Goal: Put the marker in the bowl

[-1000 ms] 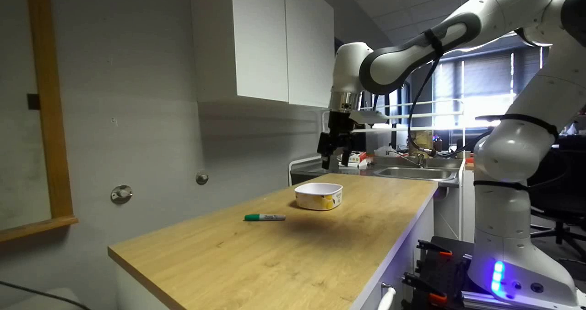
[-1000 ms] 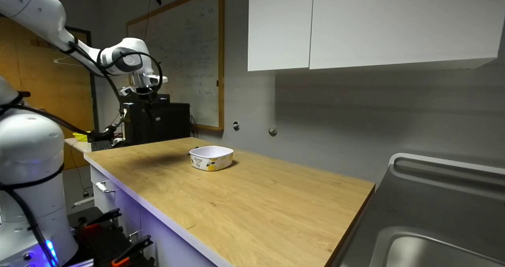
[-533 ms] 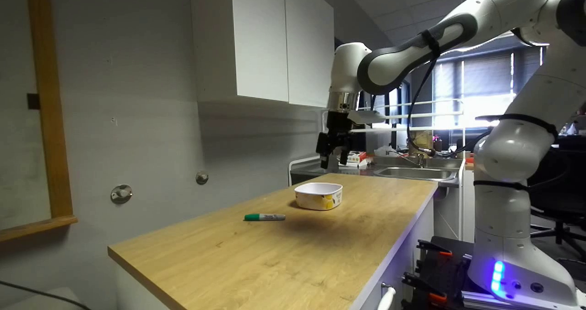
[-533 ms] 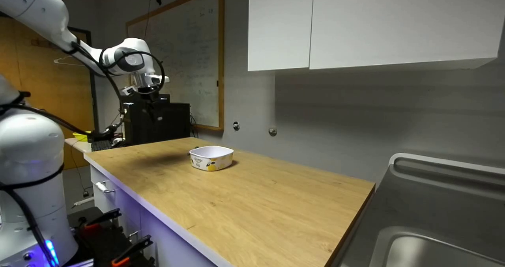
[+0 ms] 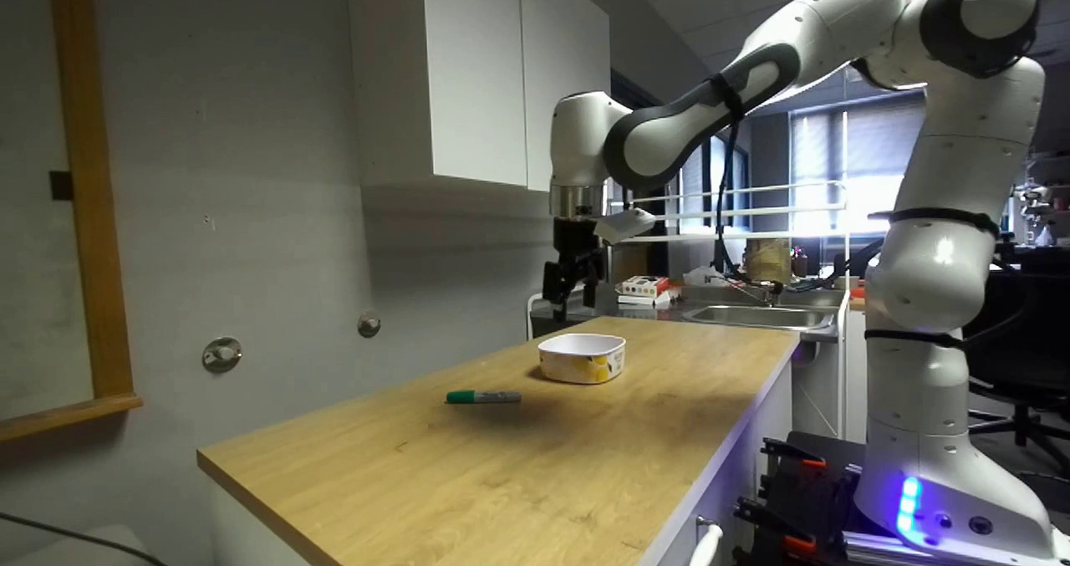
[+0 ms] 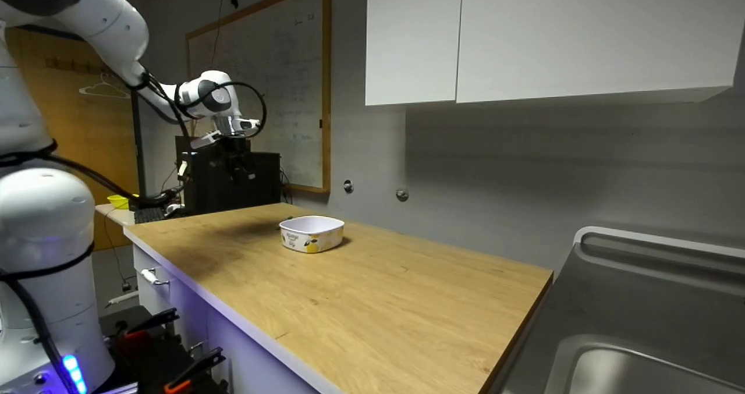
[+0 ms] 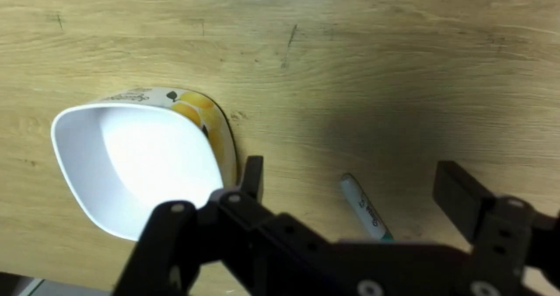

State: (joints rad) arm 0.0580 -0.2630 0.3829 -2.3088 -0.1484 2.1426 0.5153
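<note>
"Currently, how far is the task standing?"

"At its start, to judge by the layout: the marker point(image 5: 483, 397) is lying flat on the desk point(image 5: 501, 482), near the bowl point(image 5: 582, 369) but not touching it. Grasping, lifting, carrying and releasing are all remaining."

"And how is the claw point(image 7: 350, 169) standing?"

"It is hanging well above the desk, its fingers point(image 7: 253, 175) standing wide apart and gripping nothing. In the wrist view, the marker is showing below, between them."

"Which way is the marker pointing?"

"In an exterior view, its long axis is running nearly level, the green cap point(image 5: 459, 397) pointing left and the grey end point(image 5: 503, 397) pointing right, on the bowl's side. In the wrist view, it is slanting from upper left, grey end, to lower right, where the claw is mostly hiding the cap. Such a slant is probably calling for a small turn before closing."
</note>
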